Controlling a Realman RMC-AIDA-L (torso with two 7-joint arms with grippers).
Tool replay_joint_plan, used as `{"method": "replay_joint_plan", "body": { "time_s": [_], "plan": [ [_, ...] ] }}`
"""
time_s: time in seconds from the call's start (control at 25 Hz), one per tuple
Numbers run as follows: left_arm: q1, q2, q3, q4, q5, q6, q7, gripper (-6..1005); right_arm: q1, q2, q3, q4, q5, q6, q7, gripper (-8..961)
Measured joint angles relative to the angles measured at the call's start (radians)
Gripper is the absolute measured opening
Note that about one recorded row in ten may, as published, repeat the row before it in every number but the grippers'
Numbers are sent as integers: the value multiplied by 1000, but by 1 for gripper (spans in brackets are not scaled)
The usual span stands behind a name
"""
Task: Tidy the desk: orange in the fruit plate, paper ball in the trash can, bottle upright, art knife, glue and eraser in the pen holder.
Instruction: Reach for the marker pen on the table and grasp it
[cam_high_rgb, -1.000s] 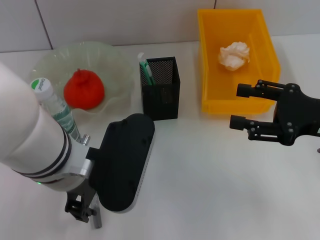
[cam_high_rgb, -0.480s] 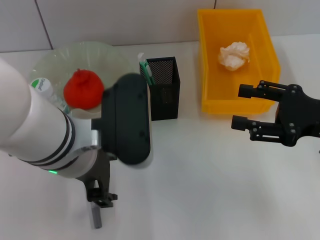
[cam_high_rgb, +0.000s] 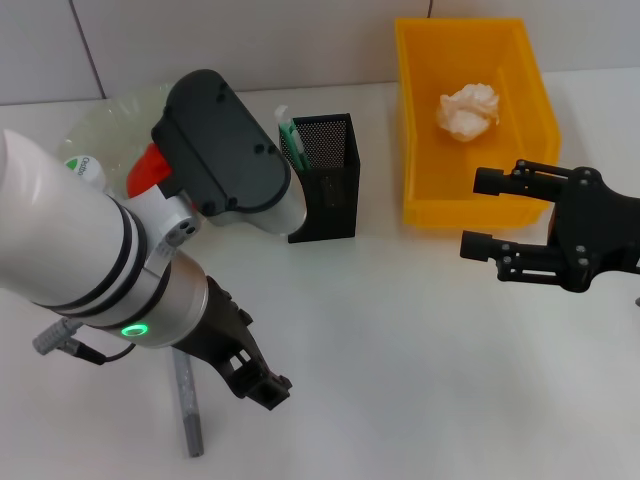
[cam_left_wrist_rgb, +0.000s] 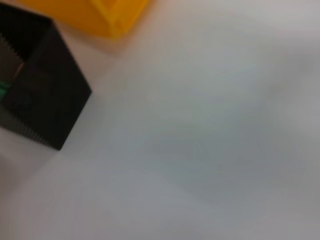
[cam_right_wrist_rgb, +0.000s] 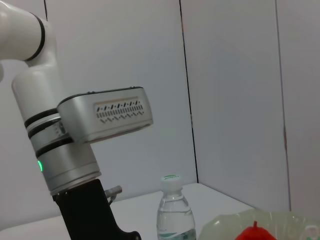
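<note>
The grey art knife (cam_high_rgb: 187, 410) lies flat on the table near the front left. My left gripper (cam_high_rgb: 260, 384) hangs just right of it, apart from it, under the big white left arm. The orange (cam_high_rgb: 148, 166) sits in the glass fruit plate (cam_high_rgb: 95, 128), mostly hidden by the arm. Beside the plate the bottle (cam_high_rgb: 84, 169) stands upright. A green-and-white glue stick (cam_high_rgb: 289, 135) pokes out of the black mesh pen holder (cam_high_rgb: 330, 180). The paper ball (cam_high_rgb: 468, 110) lies in the yellow trash can (cam_high_rgb: 530, 110). My right gripper (cam_high_rgb: 482, 212) hovers open and empty in front of the can. The eraser is out of view.
The left arm's black-backed housing is high over the plate, clear of the pen holder. In the right wrist view the bottle (cam_right_wrist_rgb: 172, 212), the orange (cam_right_wrist_rgb: 254, 233) and the left arm (cam_right_wrist_rgb: 75, 150) show. The left wrist view looks at bare table, with the pen holder (cam_left_wrist_rgb: 40, 100) beside it.
The left arm has swung up and rotated, and its gripper has moved from over the knife's near end to the knife's right. The knife and the right arm have not moved.
</note>
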Motion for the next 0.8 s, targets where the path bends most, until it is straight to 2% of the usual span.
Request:
{"method": "replay_joint_plan", "body": {
  "time_s": [0.12, 0.32, 0.6, 0.8],
  "plan": [
    [-6, 0, -9, -32, 9, -16, -82, 810, 2, 0, 0, 0, -1, 0, 0, 762],
    [-18, -1, -31, -69, 9, -19, -124, 811, 2, 0, 0, 0, -1, 0, 1, 762],
    [-24, -2, -69, -117, 10, -22, -138, 810, 1, 0, 0, 0, -2, 2, 3, 762],
    [-35, -2, -101, -208, 10, -22, -139, 810, -1, 0, 0, 0, -2, 4, 3, 762]
  ]
}}
